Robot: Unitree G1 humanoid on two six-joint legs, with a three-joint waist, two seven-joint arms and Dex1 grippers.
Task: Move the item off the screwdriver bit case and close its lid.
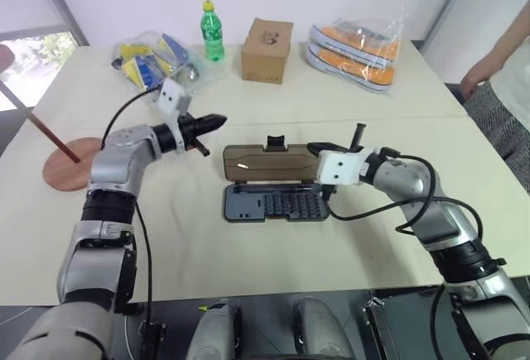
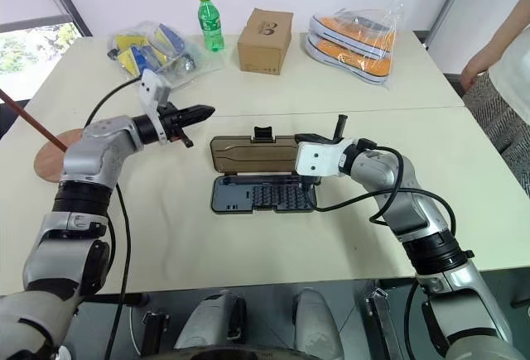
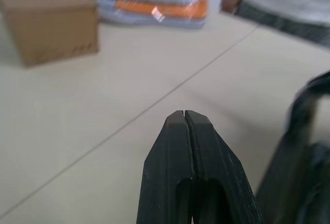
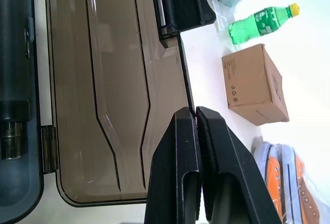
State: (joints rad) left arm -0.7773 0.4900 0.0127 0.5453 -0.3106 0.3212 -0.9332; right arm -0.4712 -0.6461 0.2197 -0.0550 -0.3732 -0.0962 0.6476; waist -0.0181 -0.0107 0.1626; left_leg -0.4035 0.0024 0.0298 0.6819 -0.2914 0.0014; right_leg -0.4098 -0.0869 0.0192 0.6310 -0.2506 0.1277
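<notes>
The item, a reddish-brown wooden stand (image 1: 70,164), rests on the table at the far left, its thin rod leaning up and left, away from the case. The dark grey screwdriver bit case (image 1: 273,205) lies open mid-table, showing rows of bits. Its smoky-brown lid (image 1: 265,162) lies flat behind it, black latch tab (image 1: 275,141) on the far edge. My left gripper (image 1: 217,120) is shut and empty, in the air left of the lid. My right gripper (image 1: 314,147) is shut and empty, its fingertips (image 4: 195,112) over the lid's right end.
Along the far edge stand a green bottle (image 1: 212,31), a cardboard box (image 1: 267,49), bagged orange shoes (image 1: 356,50) and a plastic bag of blue and yellow things (image 1: 153,60). A person (image 1: 505,70) stands at the table's right side.
</notes>
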